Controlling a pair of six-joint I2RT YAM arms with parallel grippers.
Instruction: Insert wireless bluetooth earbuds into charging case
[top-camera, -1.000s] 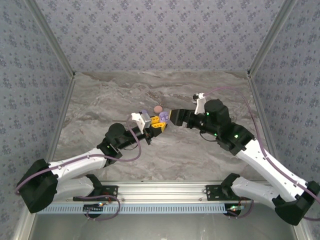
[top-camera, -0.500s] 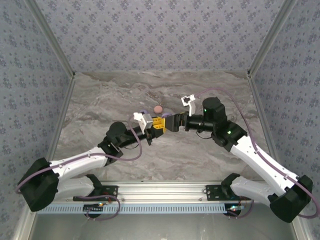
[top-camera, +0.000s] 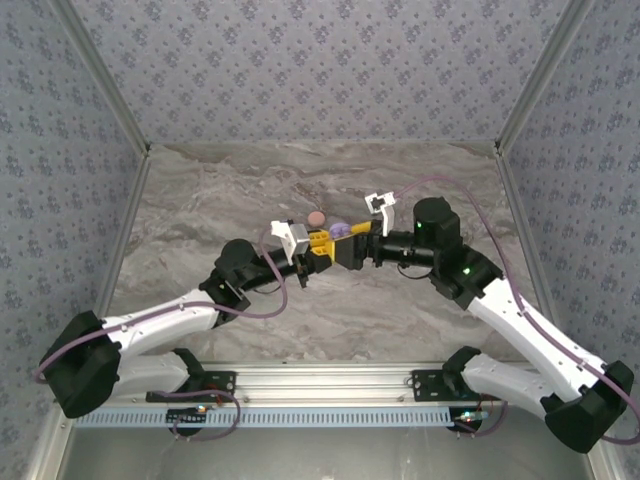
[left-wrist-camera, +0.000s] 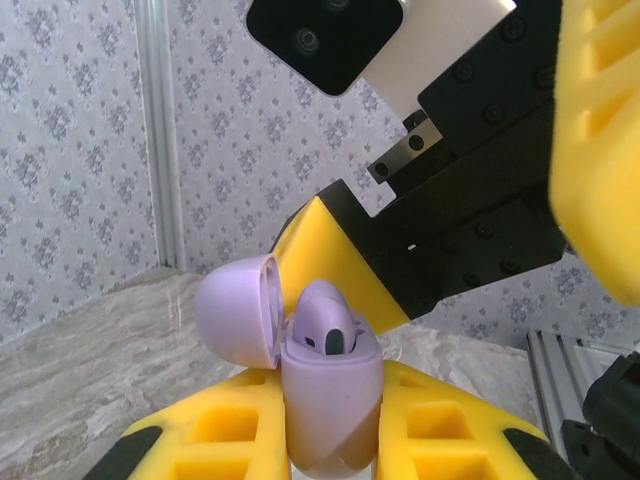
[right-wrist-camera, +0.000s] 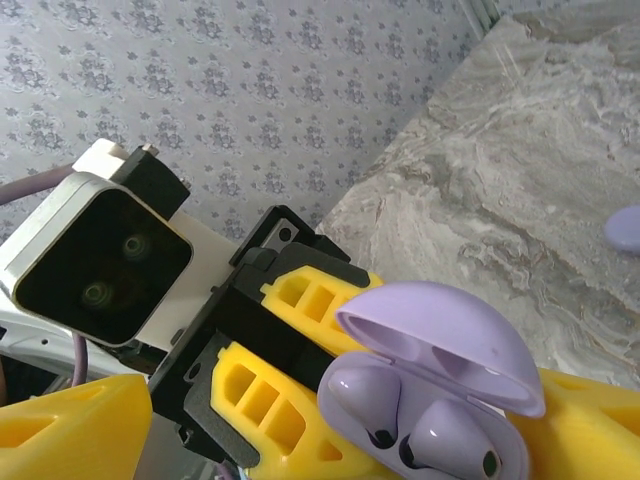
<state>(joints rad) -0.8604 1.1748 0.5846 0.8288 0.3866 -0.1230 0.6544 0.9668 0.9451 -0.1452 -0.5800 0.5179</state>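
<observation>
A lavender charging case (left-wrist-camera: 332, 395) stands upright with my left gripper (top-camera: 322, 242) shut on its lower half, held above the table's middle. Its lid (left-wrist-camera: 236, 312) hangs open to the left. Two lavender earbuds (right-wrist-camera: 375, 398) (right-wrist-camera: 452, 442) sit in their wells. My right gripper (top-camera: 352, 243) is open, facing the left one. One of its yellow fingers (left-wrist-camera: 335, 262) is close behind the case and the other (left-wrist-camera: 600, 150) stands far off to the right. I cannot tell whether it touches the case.
A pink round case (top-camera: 316, 218) lies on the marble table (top-camera: 220, 190) just beyond the grippers. A small lavender object (right-wrist-camera: 626, 228) lies on the table further off. Patterned walls close in the back and both sides.
The right wrist has rolled and its open fingers have closed in on the case from the right. The left gripper has shifted slightly right, still holding the case.
</observation>
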